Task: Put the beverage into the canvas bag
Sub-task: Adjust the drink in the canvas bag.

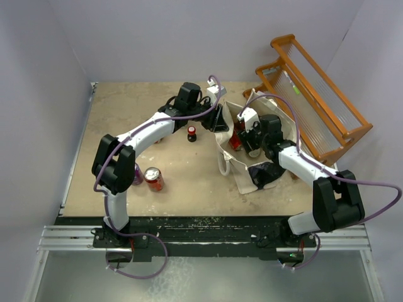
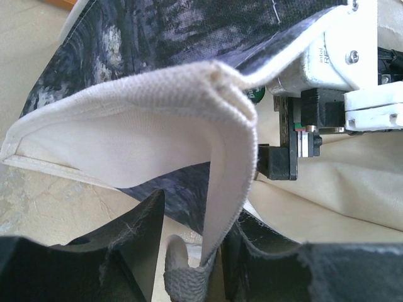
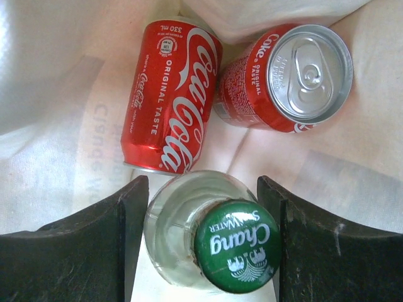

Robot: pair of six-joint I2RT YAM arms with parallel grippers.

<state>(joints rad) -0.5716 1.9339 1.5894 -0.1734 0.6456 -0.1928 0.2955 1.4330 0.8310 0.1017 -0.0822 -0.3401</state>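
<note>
The left gripper has its jaws part open around the rim of the canvas bag. Inside the bag, the right gripper holds the beverage bottle between half-open jaws, near a red can and a second red can.

Canvas bag: one. Wooden rack: one. Red cola cans: three (two in bag, one on table). Bottles: two.

Red can reads Coca-Cola Original Taste; green cap reads Chang.
</note>
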